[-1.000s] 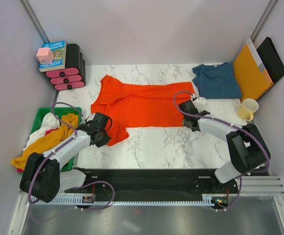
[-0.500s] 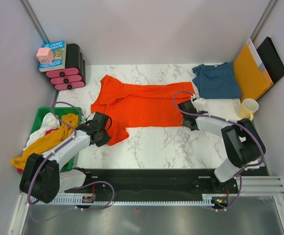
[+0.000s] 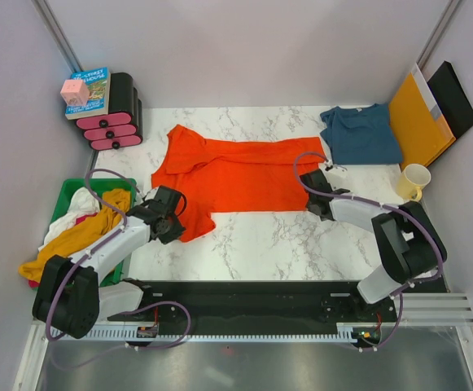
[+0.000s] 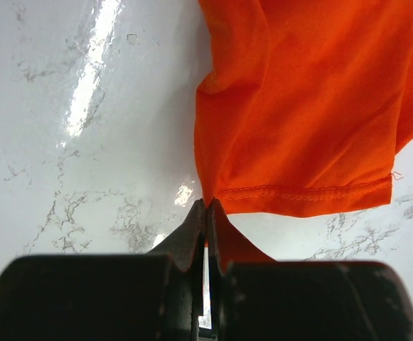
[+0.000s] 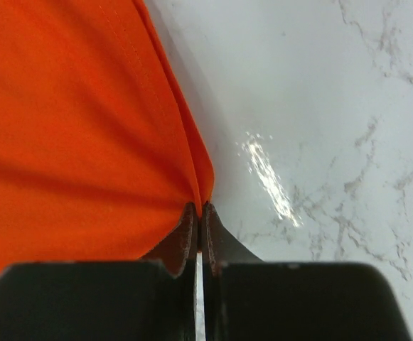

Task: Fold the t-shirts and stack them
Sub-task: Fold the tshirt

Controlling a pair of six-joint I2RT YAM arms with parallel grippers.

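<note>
From above, the orange-red t-shirt point(image 3: 236, 175) lies spread across the middle of the marble surface point(image 3: 277, 240), its length running left to right, with a loose flap hanging down at its near-left corner. The left hand point(image 3: 173, 218) sits at that flap, and the right hand point(image 3: 311, 194) sits at the shirt's right edge; this view does not show how the fingers stand. Beyond the shirt's far-right end lies the dark teal-blue t-shirt point(image 3: 360, 134), flat and apart from it. Right of the teal shirt an orange-yellow envelope point(image 3: 418, 118) leans in the corner, with a cream mug point(image 3: 413, 181) nearer the arms. Left of the orange-red t-shirt, a green bin point(image 3: 67, 195) holds a mustard-yellow garment point(image 3: 77, 236) and a white garment point(image 3: 77, 204). Beyond the shirt's far-left corner is a black-and-pink stack point(image 3: 116, 114) with a blue book point(image 3: 89, 91) and a pink cube point(image 3: 75, 91) on top of it.

In the left wrist view, the left hand point(image 4: 207, 206) is clenched, with its two dark fingers pressed together on the cloth where the shirt's side edge meets a stitched hem point(image 4: 306, 192). The orange-red t-shirt point(image 4: 313, 106) fills the upper right, rumpled into soft folds, and orange cloth also shows beside the right finger. Glossy surface point(image 4: 85, 142) lies to the left of the shirt.

In the right wrist view, the right hand point(image 5: 197, 209) is likewise clamped tight, its fingers pinching a folded edge of the orange-red t-shirt point(image 5: 71, 121). The cloth draws into a crease at the fingertips. The shirt covers the left half, and bare surface point(image 5: 320, 106) lies to its right.
</note>
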